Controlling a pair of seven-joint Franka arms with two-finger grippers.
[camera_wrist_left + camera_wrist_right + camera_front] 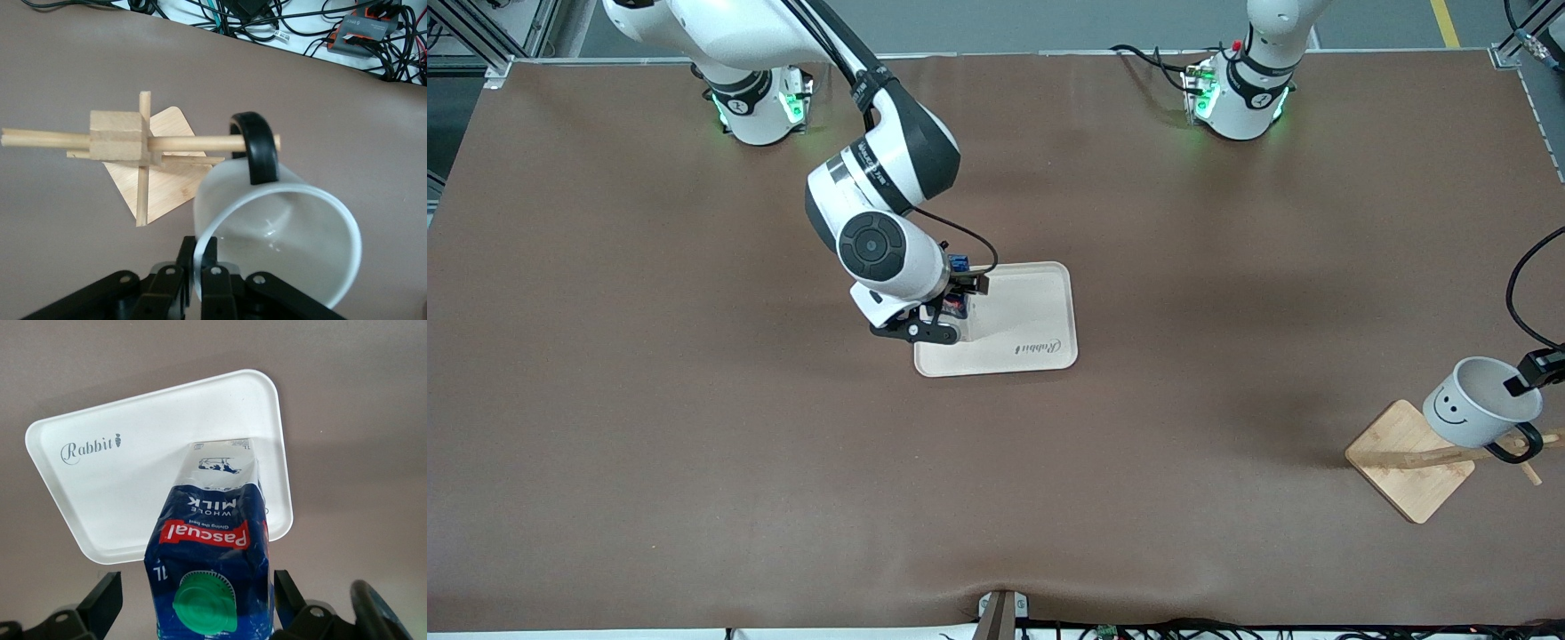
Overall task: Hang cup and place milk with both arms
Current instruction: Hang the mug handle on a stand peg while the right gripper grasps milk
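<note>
Brown cloth covers the table (694,427); the white rectangular plastic tray (1032,338) lies mid-table, the bamboo peg rack (1409,471) toward the left arm's end. Left wrist view: the left tool (199,263) pinches the rim of the white enamel smiley cup (280,247), its black handle looped over the rack's peg. Right wrist view: the right tool (193,600) stands spread wide around the blue, red and white milk carton (213,540), which stands on the tray.

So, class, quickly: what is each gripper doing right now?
Left gripper: shut on the cup rim, cup handle over the wooden rack peg.
Right gripper: open, fingers either side of the milk standing on the tray.
</note>
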